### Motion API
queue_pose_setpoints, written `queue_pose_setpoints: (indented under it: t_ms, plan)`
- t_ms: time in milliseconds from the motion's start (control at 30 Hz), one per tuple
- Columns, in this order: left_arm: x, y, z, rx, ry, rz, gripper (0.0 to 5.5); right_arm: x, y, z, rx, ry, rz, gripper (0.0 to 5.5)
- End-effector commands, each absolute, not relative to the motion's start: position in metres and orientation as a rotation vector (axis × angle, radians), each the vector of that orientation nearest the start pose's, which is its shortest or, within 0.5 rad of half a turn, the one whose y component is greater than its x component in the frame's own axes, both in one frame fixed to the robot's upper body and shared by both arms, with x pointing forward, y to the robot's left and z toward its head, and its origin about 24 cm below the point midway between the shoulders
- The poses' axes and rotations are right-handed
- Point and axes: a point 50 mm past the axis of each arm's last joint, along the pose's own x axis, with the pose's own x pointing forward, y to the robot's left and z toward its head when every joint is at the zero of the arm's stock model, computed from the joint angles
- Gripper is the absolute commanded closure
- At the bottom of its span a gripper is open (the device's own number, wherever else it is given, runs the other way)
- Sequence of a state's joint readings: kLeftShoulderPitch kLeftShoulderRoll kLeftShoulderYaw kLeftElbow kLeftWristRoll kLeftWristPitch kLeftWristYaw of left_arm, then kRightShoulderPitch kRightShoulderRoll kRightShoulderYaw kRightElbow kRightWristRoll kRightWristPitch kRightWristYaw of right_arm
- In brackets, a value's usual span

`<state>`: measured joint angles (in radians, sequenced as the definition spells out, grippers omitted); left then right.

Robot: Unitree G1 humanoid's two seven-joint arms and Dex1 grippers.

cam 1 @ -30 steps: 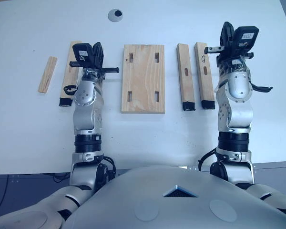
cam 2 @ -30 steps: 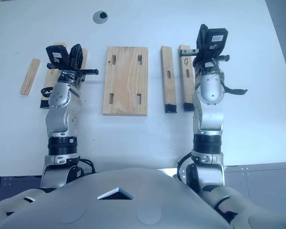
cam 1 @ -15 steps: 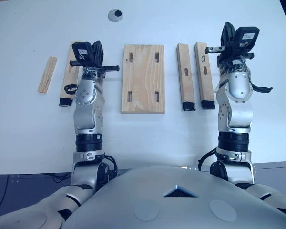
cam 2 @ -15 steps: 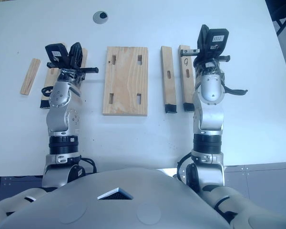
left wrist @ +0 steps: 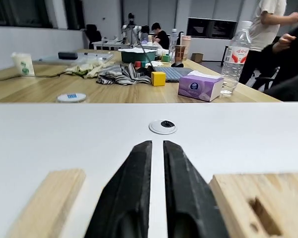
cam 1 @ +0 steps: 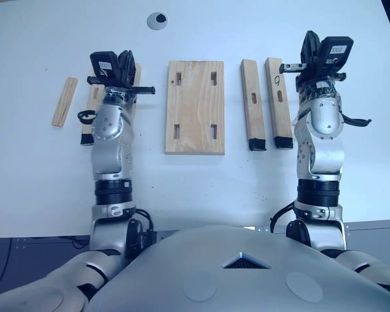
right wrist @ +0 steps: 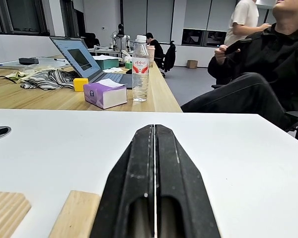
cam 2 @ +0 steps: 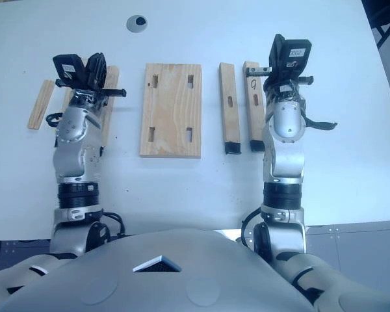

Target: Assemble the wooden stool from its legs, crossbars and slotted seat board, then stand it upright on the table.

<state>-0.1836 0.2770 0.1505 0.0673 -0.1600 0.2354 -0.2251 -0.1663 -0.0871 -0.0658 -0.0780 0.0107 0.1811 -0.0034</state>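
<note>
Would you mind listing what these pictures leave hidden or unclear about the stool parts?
1. Eye views: the left gripper and its arm cover most of the two legs beneath.
2. Left wrist view: the seat board is cut off by the frame's edges.
3. Right wrist view: the right gripper hides part of a leg, and the bottom edge cuts it off.

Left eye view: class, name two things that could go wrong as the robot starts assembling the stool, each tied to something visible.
1. The left gripper is barely open by the inner left leg; lowering like that would likely shove the leg, perhaps into the outer one beside it.
2. The right gripper is shut next to the outer right leg; a sideways sweep might knock it askew.
</note>
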Motion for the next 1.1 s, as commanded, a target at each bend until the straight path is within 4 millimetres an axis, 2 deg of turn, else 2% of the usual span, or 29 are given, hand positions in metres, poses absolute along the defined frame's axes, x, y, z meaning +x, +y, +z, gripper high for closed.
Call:
queue_pose_setpoints:
  t_ms: [33,100,133,367,500,633,733,933,1033,1100]
  plan:
    - [0.285,0.306,0.085,0.212,0.31,-0.095,4.47,0.283,-0.167,0.085,-0.053,-0.048,-0.037,5.5]
    - [0.277,0.334,0.084,0.189,0.413,-0.117,4.21,0.283,-0.166,0.084,-0.05,-0.044,-0.036,5.5]
    - [0.276,0.34,0.083,0.171,0.441,-0.135,4.13,0.282,-0.166,0.083,-0.048,-0.043,-0.04,5.5]
    - [0.263,0.369,0.06,0.183,0.57,-0.141,3.05,0.283,-0.166,0.082,-0.04,-0.035,-0.045,5.5]
    - [0.256,0.379,0.053,0.174,0.614,-0.164,3.05,0.283,-0.166,0.082,-0.039,-0.032,-0.044,5.5]
    - [0.24,0.384,0.034,0.088,0.715,-0.228,3.05,0.283,-0.164,0.083,-0.039,-0.031,-0.035,5.5]
    - [0.229,0.385,0.019,0.052,0.781,-0.239,3.49,0.285,-0.165,0.084,-0.042,-0.033,-0.028,5.5]
    - [0.217,0.39,0.008,0.076,0.802,-0.219,4.35,0.285,-0.166,0.084,-0.042,-0.033,-0.031,5.5]
    - [0.222,0.393,0.017,0.029,0.721,-0.185,4.79,0.284,-0.166,0.084,-0.041,-0.032,-0.032,5.5]
    - [0.231,0.393,0.031,-0.002,0.633,-0.217,4.43,0.284,-0.166,0.084,-0.042,-0.031,-0.034,5.5]
